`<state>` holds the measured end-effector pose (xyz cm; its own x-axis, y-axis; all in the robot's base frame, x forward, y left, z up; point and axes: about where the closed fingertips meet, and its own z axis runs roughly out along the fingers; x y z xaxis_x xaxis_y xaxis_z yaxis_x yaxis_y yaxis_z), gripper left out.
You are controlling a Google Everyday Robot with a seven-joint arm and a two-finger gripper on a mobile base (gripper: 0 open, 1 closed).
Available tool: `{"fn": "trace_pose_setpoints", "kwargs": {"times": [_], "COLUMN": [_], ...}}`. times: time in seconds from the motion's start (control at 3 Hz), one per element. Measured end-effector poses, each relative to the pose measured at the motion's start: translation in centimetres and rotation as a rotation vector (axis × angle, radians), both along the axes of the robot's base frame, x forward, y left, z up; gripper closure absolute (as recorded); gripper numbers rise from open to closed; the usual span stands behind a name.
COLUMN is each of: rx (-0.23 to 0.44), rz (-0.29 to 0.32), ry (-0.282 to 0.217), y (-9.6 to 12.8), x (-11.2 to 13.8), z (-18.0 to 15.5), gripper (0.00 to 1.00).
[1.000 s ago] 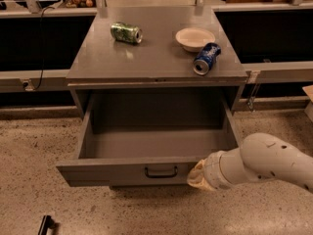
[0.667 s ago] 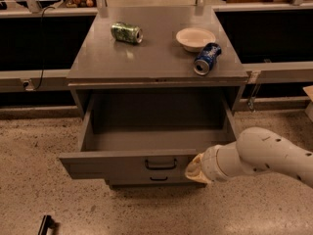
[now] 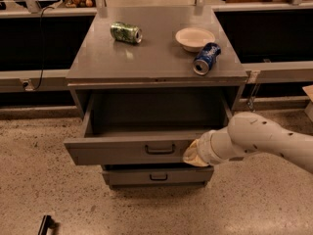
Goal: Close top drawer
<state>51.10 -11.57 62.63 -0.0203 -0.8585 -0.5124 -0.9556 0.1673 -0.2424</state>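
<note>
The top drawer (image 3: 122, 152) is a wide grey metal drawer with a small dark pull handle (image 3: 160, 149) at its centre. It stands partly pulled out of the grey cabinet (image 3: 156, 58), its inside bare. My gripper (image 3: 194, 154) sits at the end of the white arm (image 3: 264, 138) that comes in from the right. It presses against the right part of the drawer front, beside the handle.
On the cabinet top lie a green can (image 3: 126, 33), a white bowl (image 3: 195, 37) and a blue can (image 3: 206, 58). A shorter drawer front (image 3: 156, 176) shows below the top drawer. Speckled floor lies around. A dark object (image 3: 45, 225) lies on the floor at lower left.
The top drawer has slid back into the cabinet by a good part of its length, with my gripper following its front. The lower drawer front has come into sight.
</note>
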Motion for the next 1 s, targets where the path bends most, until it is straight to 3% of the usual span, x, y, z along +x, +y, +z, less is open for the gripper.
{"fn": "trace_pose_setpoints", "kwargs": {"times": [1.0], "rx": [0.002], "rz": [-0.049], "ry": [-0.024], "y": [-2.4], "x": [10.1], "z": [-0.4], "gripper": [1.00]}}
